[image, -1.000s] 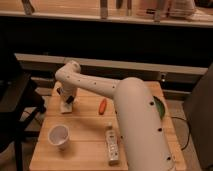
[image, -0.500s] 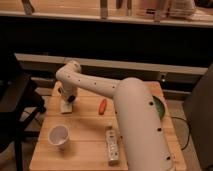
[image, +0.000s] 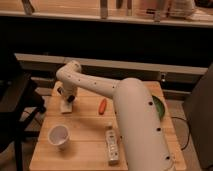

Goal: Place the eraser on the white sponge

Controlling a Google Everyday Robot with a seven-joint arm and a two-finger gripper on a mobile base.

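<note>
the end effector (image: 68,97) hangs right over the white sponge (image: 65,106) at the far left of the wooden surface (image: 85,145); i cannot tell whether it is open or gripping, and the eraser is not discernible. a release off-centre could let the eraser slide off the small sponge. against the earlier frames, the arm, white cup (image: 59,136) and orange piece (image: 102,105) sit unchanged.

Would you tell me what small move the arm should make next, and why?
Probably ease the pincer straight down a little: it hangs just over the white sponge near the table's far left corner. I cannot make out the eraser there.
</note>
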